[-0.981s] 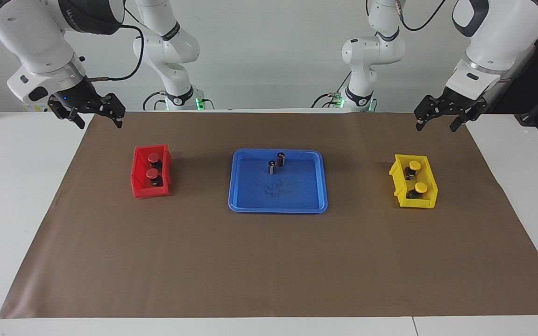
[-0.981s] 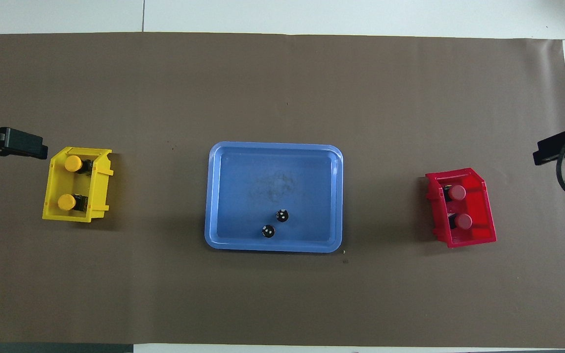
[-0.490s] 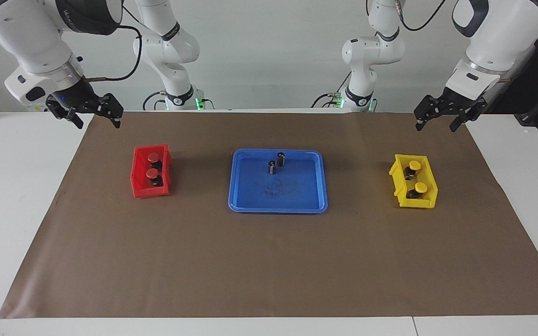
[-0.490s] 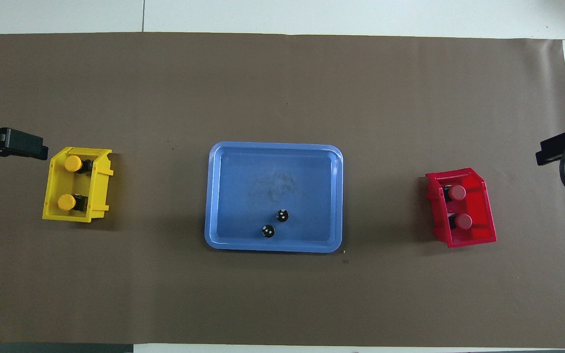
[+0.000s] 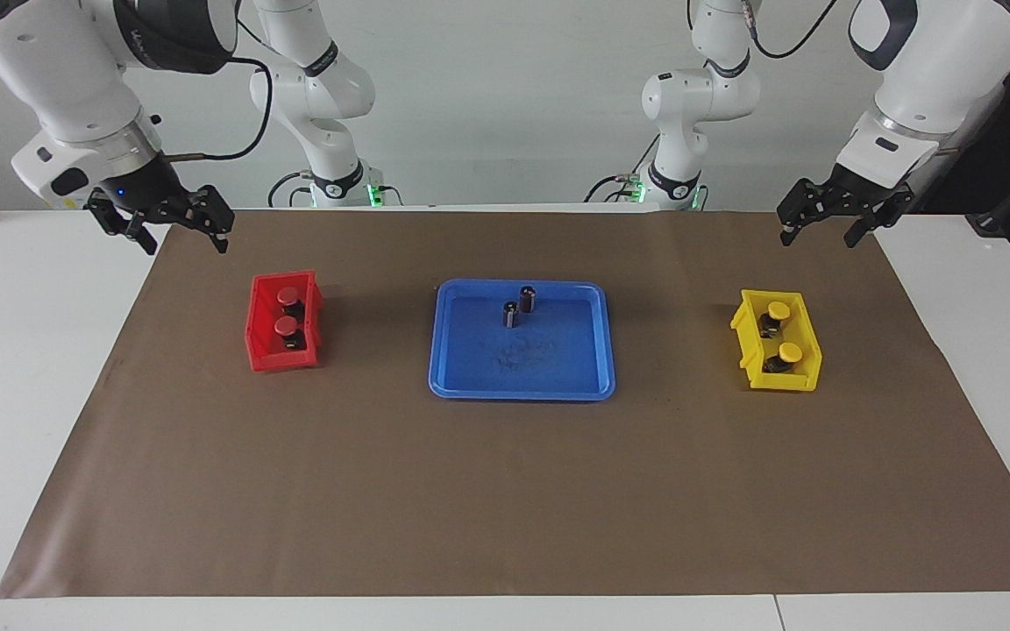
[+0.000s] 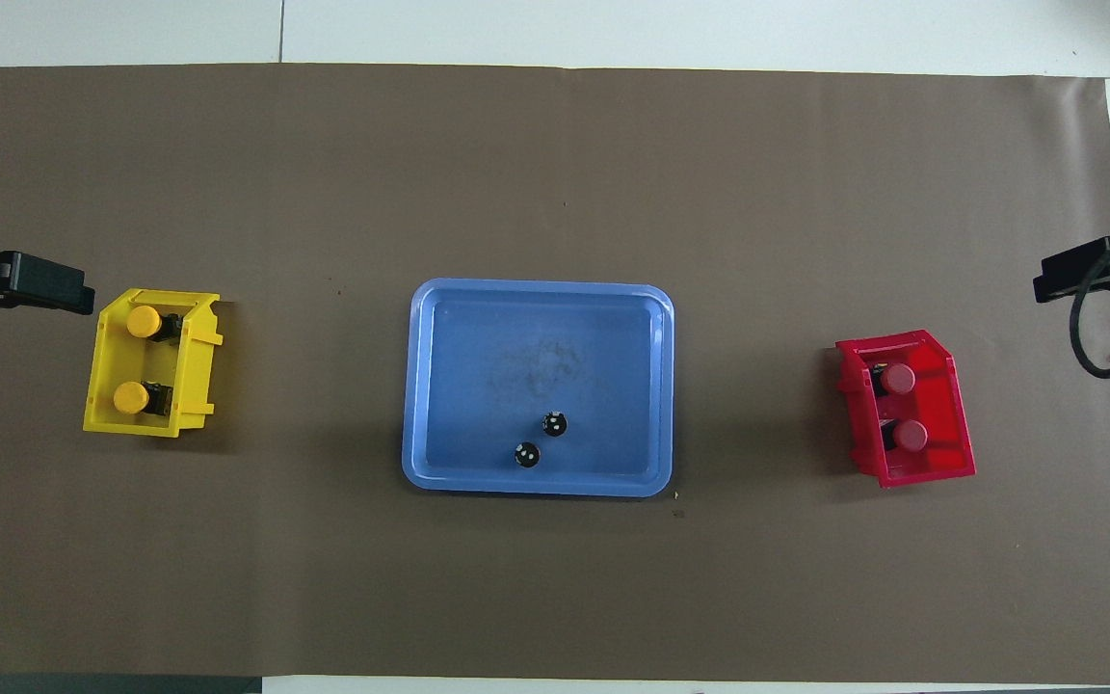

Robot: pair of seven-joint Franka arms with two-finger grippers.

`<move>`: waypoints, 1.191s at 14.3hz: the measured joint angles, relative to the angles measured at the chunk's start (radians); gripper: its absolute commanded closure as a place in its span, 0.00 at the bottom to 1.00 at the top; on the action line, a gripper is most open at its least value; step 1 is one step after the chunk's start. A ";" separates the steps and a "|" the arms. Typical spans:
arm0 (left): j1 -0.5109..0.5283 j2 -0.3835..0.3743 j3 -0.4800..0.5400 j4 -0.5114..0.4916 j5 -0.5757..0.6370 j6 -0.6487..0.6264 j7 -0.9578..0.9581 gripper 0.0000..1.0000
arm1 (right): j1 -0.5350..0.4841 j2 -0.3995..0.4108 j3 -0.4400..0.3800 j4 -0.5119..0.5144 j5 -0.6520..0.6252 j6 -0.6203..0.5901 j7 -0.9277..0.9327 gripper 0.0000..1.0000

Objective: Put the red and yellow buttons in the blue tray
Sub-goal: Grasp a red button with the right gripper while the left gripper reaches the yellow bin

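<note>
Both red buttons (image 5: 286,314) sit in the red bin (image 5: 261,355), both yellow buttons (image 5: 783,332) in the yellow bin (image 5: 807,379). The blue tray (image 5: 597,381) between them holds two dark cylinders (image 5: 519,307). Left hand (image 5: 828,222) and right hand (image 5: 174,233) hang over the table's sides, fingers seemingly apart.

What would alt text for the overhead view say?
A blue tray sits mid-table on a brown mat, holding two dark cylinders. A yellow bin with two yellow buttons and a red bin with two red buttons flank it, grippers at the edges.
</note>
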 measured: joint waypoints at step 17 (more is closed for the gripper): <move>0.005 -0.042 0.010 -0.164 0.000 0.141 0.000 0.00 | 0.038 0.002 0.004 -0.588 0.000 0.605 -0.026 0.37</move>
